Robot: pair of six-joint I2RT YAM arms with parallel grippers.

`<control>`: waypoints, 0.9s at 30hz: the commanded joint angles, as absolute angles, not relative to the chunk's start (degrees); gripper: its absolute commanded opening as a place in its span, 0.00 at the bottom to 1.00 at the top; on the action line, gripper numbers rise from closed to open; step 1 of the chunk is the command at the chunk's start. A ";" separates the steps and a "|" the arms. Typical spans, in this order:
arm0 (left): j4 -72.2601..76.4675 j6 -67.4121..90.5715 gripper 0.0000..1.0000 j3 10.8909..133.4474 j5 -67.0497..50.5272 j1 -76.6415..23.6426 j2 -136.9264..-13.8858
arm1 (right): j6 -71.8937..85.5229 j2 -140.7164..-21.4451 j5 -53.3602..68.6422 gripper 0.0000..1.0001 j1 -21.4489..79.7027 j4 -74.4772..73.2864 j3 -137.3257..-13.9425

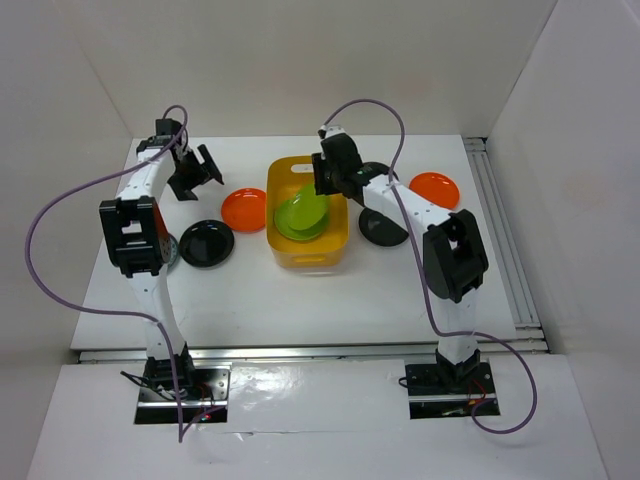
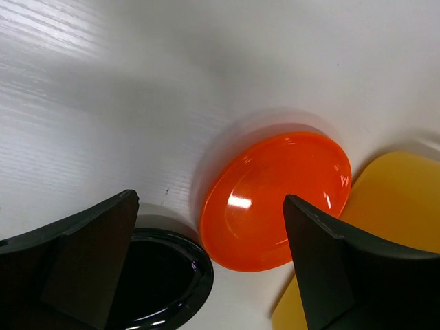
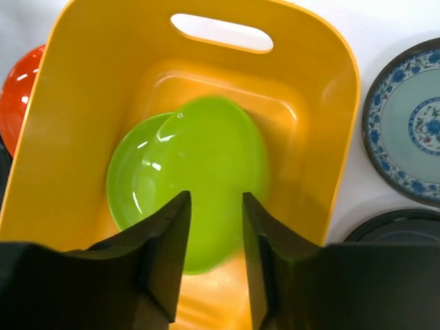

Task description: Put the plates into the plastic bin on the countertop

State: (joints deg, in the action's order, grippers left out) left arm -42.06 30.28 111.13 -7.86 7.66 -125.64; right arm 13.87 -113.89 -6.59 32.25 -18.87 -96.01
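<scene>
Right gripper point(image 3: 216, 199): jaws a little apart, holding nothing, over the yellow bin point(image 3: 330, 124).
Green plates point(image 3: 206, 158): two, stacked in the bin.
Blue plate point(image 3: 412, 117): beside the bin; its pattern shows only from the right wrist.
Left gripper point(image 2: 210, 201): wide open near an orange plate point(image 2: 275, 199).
Table point(image 1: 300, 300): white, with white walls point(image 1: 300, 60).

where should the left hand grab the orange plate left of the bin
Probably its far-left rim, from above: the orange plate lies flat, the plastic bin crowds its right side and a black plate its near side, leaving that rim free.
</scene>
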 commanded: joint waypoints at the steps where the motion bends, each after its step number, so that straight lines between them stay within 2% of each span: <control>1: -39.11 28.22 1.00 110.48 -10.81 7.65 -125.16 | 13.62 -112.50 -6.07 0.46 33.22 -17.05 -97.11; 4: -38.50 27.69 1.00 111.62 -12.83 7.65 -127.34 | 13.62 -111.98 -6.06 0.67 33.75 -17.05 -97.82; 7: -38.50 27.16 1.00 111.62 -13.36 7.65 -128.14 | 13.10 -111.97 -6.06 0.78 34.28 -17.57 -100.10; 8: -38.50 27.16 0.99 111.62 -13.88 7.65 -128.75 | 13.10 -111.97 -6.06 0.86 34.80 -17.58 -100.63; 13: -37.35 26.63 0.96 110.40 -13.89 7.12 -129.90 | 13.10 -109.17 -5.54 0.91 35.33 -18.11 -103.27; 14: -37.35 26.63 0.96 110.39 -13.89 7.12 -130.51 | 13.10 -108.03 -5.54 1.00 35.33 -18.11 -103.27; 15: -36.57 26.11 0.93 109.69 -13.89 7.12 -130.52 | 13.10 -107.41 -5.02 1.00 35.33 -18.11 -103.27; 17: -36.56 26.10 0.93 109.69 -14.67 7.12 -131.22 | 13.10 -105.74 -5.01 1.00 35.33 -18.11 -103.27; 19: -36.04 25.58 0.86 109.69 -14.68 7.12 -131.75 | 13.10 -105.04 -5.01 1.00 35.33 -18.11 -103.27; 21: -36.04 25.58 0.85 109.17 -15.29 6.59 -132.28 | 12.57 -104.41 -5.01 1.00 35.33 -18.63 -103.27; 23: -35.51 25.58 0.76 108.64 -15.29 6.59 -132.28 | 12.57 -103.80 -5.01 1.00 34.80 -18.63 -103.27; 24: -35.51 25.58 0.76 108.63 -15.29 6.07 -132.28 | 12.57 -103.28 -4.49 1.00 34.20 -18.63 -102.58; 27: -32.61 24.96 0.71 103.46 -15.91 6.06 -129.39 | 12.57 -102.05 -4.48 1.00 33.58 -18.63 -101.78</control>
